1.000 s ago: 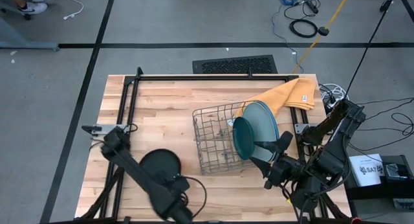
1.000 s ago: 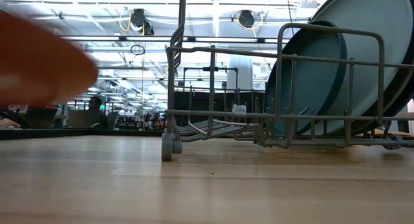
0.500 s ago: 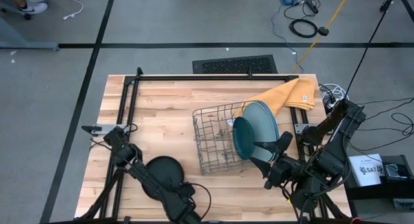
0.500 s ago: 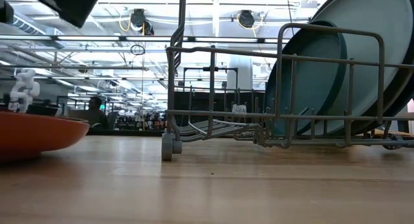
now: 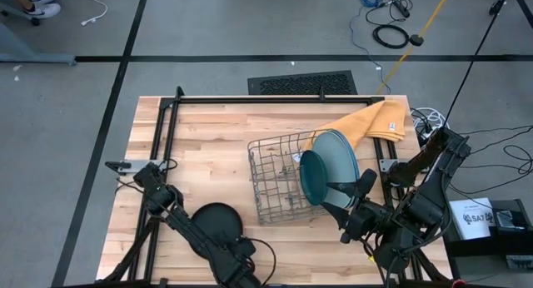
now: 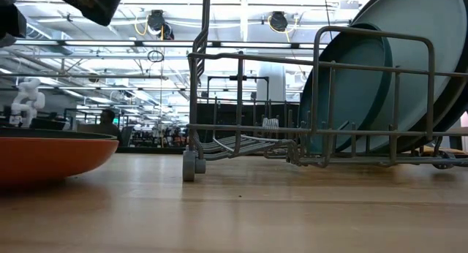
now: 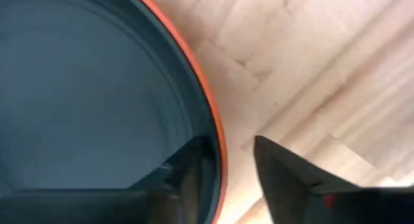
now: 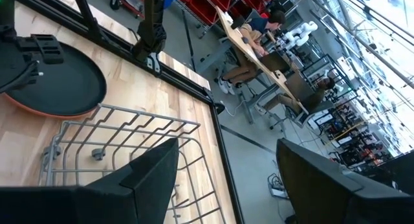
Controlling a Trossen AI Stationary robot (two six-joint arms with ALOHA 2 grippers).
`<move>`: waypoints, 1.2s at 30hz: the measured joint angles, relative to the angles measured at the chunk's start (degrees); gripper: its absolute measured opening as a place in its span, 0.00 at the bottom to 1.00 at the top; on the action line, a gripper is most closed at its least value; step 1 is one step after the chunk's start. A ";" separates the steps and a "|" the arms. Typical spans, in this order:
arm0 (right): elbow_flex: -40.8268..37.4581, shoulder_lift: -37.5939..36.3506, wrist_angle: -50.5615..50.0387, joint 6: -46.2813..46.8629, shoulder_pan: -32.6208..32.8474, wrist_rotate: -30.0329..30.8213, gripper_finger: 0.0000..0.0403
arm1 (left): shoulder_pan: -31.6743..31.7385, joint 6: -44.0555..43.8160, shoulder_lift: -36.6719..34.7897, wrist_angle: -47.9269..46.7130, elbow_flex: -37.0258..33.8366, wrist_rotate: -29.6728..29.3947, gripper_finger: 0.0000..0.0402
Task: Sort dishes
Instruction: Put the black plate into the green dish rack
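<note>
On the wooden bench (image 5: 208, 146) a single round plate, black inside with an orange-red rim and underside, lies flat near the front left corner, well apart from the grey wire dish rack (image 5: 279, 184). The left pincer (image 7: 223, 179) sits at the edge of that plate with its fingers parted, one finger (image 7: 187, 175) over the dark inner face of the black plate and the other (image 7: 284, 179) outside the orange-red rim, above bare wood; it no longer clamps anything. In the rack a dark teal round plate (image 5: 313, 178) stands on edge, with larger pale blue and grey plates (image 5: 341, 159) leaning just behind it, all at the rack's right end. A yellow-orange cloth (image 5: 375, 121) lies at the back right, partly under those plates. The right pincer (image 5: 343, 206) hovers just right of the rack, near the teal plate, its fingers wide apart and holding nothing.
</note>
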 joint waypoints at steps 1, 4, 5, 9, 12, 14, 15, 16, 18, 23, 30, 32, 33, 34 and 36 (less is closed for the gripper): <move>-0.01 0.00 0.00 0.00 0.00 0.00 0.63 | 0.00 0.19 0.04 -0.14 0.38 0.57 0.39; 0.00 0.01 0.00 -0.13 0.02 0.00 0.63 | 0.37 0.25 -0.03 -2.74 2.48 3.92 0.48; -0.01 0.00 0.00 -0.13 0.02 0.00 0.63 | 0.39 0.71 -0.25 -4.53 3.47 5.56 0.50; -0.01 0.00 -0.02 -0.13 0.02 -0.05 0.63 | -0.28 -0.29 -2.61 -12.63 8.54 3.52 0.52; -0.01 0.00 -0.20 -0.14 0.02 -0.05 0.63 | -1.42 0.23 -5.13 -13.64 9.28 -0.92 0.52; -0.01 0.00 -0.28 -0.13 0.02 -0.05 0.63 | -2.30 4.04 -5.43 -13.79 9.24 -1.21 0.52; 0.01 0.00 -0.36 -0.15 0.02 -0.05 0.63 | -2.87 7.27 -5.37 -13.04 9.16 -0.71 0.52; 0.00 0.00 -0.35 -0.13 0.02 -0.05 0.63 | -3.48 10.64 -5.29 -12.00 8.93 0.09 0.52; -0.01 0.00 -0.38 -0.13 0.03 -0.08 0.63 | -4.83 15.86 -5.13 -11.25 7.89 2.33 0.52; -0.01 -0.02 -0.37 -0.13 0.02 -0.81 0.63 | -7.94 22.72 -5.03 -14.98 5.07 3.00 0.52; -0.01 -0.02 -0.37 0.19 0.02 -0.83 0.63 | -11.23 25.24 -4.99 -14.57 -0.38 5.66 0.52; -0.01 -0.02 -0.37 0.33 0.02 -0.97 0.63 | -11.87 25.49 -4.99 -14.23 -1.75 5.75 0.52; -0.01 -0.02 -0.37 0.31 0.02 -1.01 0.63 | -12.18 25.61 -4.99 -13.44 -2.51 5.75 0.52; -0.01 -0.02 -0.37 0.34 0.02 -1.01 0.63 | -12.32 25.63 -4.99 -12.10 -3.49 5.75 0.52; 0.00 -0.02 -0.37 0.77 0.02 -1.01 0.63 | -12.50 25.51 -4.96 -10.39 -5.18 5.75 0.52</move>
